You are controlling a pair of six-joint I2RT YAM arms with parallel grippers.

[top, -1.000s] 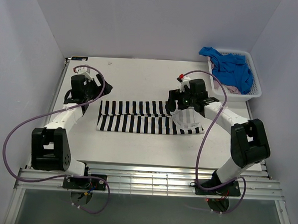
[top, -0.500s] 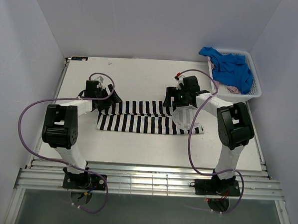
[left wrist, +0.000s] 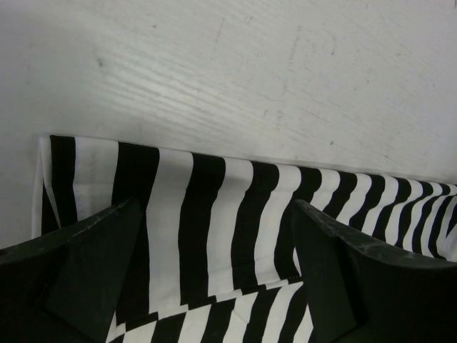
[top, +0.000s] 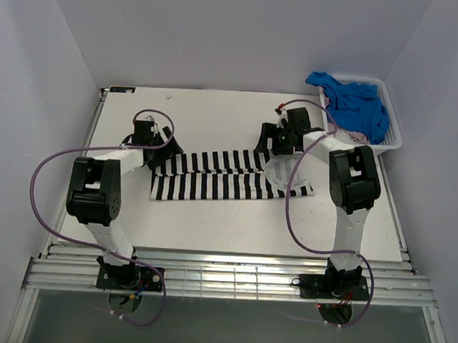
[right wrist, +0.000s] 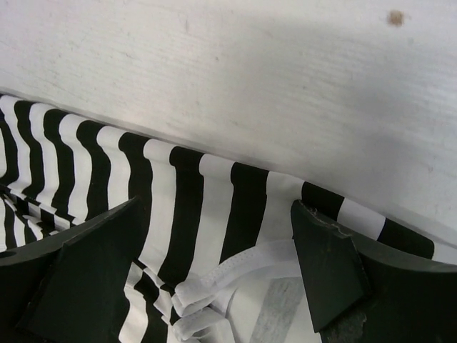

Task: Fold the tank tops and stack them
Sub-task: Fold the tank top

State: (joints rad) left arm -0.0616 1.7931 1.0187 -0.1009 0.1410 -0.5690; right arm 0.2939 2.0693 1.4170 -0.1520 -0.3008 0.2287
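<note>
The black-and-white striped tank top [top: 213, 182] lies folded into a long strip across the middle of the table. My left gripper [top: 164, 153] is open over its far left corner, and the left wrist view shows the jaws wide apart above the flat stripes [left wrist: 214, 207]. My right gripper [top: 281, 150] is open over the far right end, where the right wrist view shows striped cloth [right wrist: 178, 193] and white bunched straps [right wrist: 235, 275] between the jaws. The bright blue tank top [top: 355, 101] and a bit of the pink-mauve one [top: 357, 137] lie in the basket.
The white lattice basket [top: 392, 135] stands at the far right corner of the table. Bare white tabletop [top: 216, 117] lies behind the striped top, and more lies in front of it. Purple cables loop from both arms.
Both grippers moved in over the far edge of the striped top, the left one coming in from the left. The strip now lies slightly tilted, right end farther back.
</note>
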